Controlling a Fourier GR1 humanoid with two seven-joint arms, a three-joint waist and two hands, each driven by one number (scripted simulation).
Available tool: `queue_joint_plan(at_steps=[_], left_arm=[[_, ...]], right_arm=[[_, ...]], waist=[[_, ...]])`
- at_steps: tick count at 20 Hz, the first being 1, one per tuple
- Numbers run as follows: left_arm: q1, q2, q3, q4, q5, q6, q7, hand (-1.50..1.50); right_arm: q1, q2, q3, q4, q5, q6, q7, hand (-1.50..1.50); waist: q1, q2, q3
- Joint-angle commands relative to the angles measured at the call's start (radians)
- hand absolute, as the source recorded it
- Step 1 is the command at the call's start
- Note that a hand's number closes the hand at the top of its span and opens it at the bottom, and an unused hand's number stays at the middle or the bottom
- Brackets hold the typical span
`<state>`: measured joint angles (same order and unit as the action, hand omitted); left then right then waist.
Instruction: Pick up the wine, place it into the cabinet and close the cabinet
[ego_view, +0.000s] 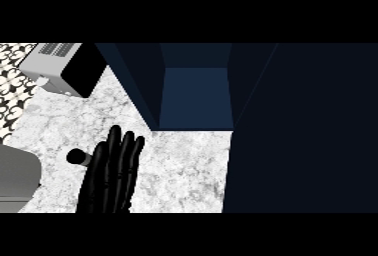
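Note:
The wine bottle (80, 158) shows only as a dark round top and a short pale neck on the marble counter (184, 165); my left hand (111, 175) hides the rest. That hand stands just right of the bottle with its fingers straight and pointing up the view, open. I cannot tell whether it touches the bottle. The dark blue cabinet (196, 97) stands open at the back centre, and nothing shows in its interior. Its door (303, 130) swings out and fills the right side. My right hand does not show.
A white appliance with a black front (65, 67) sits at the back left of the counter. A grey rounded object (15, 175) lies at the left edge. A patterned floor (13, 85) runs along the far left.

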<state>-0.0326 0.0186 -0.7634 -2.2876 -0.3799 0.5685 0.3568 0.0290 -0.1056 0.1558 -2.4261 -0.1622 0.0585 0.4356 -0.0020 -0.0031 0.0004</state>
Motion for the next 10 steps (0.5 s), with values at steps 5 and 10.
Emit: queue_joint_plan(at_steps=[5, 10], left_arm=[[-0.079, -0.017, -0.076, -0.002, -0.112, 0.120, 0.126, -1.50], [-0.082, -0.016, -0.007, -0.069, -0.143, 0.116, 0.210, -1.50]], right_arm=[[-0.083, -0.002, -0.023, -0.083, -0.004, -0.034, 0.122, -1.50], [0.056, -0.029, -0.109, -0.152, -0.113, 0.031, 0.073, -1.50]], waist=[[0.001, 0.001, 0.000], [-0.007, -0.001, 0.001]])
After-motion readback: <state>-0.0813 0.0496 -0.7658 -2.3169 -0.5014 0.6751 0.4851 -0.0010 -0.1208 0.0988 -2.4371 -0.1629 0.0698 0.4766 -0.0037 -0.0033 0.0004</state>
